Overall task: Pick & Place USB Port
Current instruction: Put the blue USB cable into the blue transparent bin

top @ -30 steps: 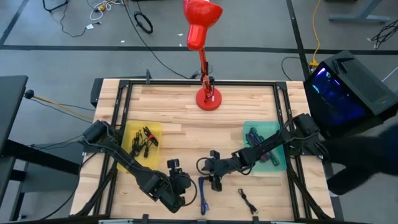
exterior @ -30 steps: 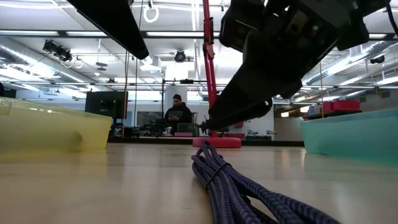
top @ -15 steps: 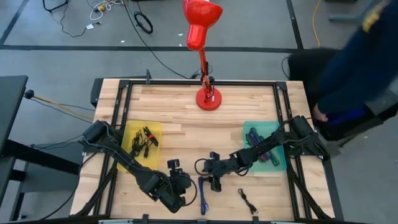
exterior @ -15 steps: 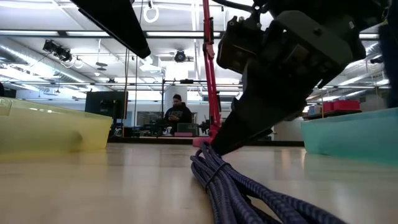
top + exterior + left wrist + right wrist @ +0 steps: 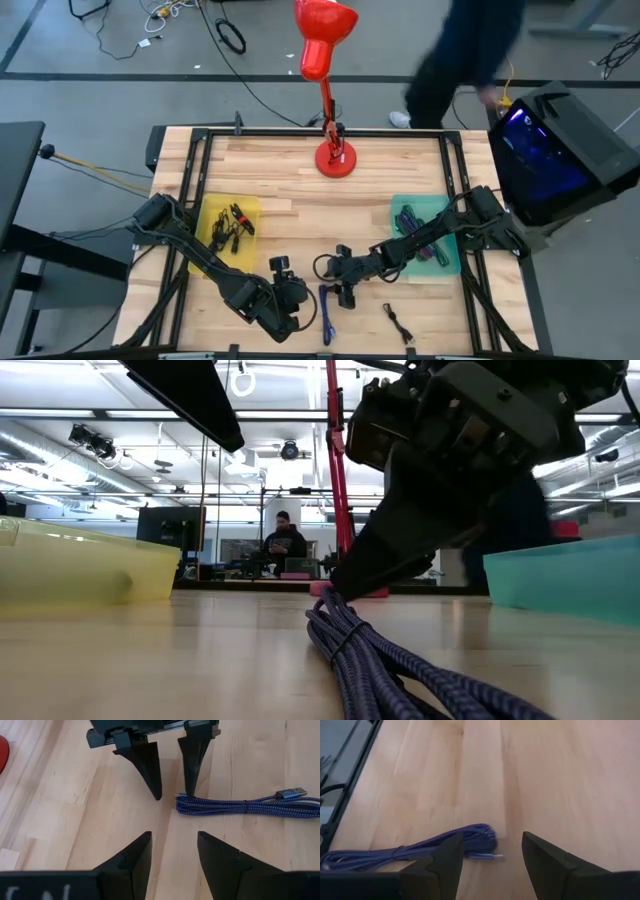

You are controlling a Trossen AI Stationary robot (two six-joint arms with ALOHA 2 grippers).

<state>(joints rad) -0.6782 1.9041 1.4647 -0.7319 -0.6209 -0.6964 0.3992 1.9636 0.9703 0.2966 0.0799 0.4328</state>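
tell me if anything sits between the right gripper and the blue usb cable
Nothing visible does. The right gripper hangs open just above the looped end of the blue USB cable. In the right wrist view only bare wooden table shows between its fingers and the cable. The left gripper waits beside it.

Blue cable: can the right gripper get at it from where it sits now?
Probably yes. The right gripper hangs open right over the near end of the blue cable, one fingertip at the bundle, and nothing lies between them.
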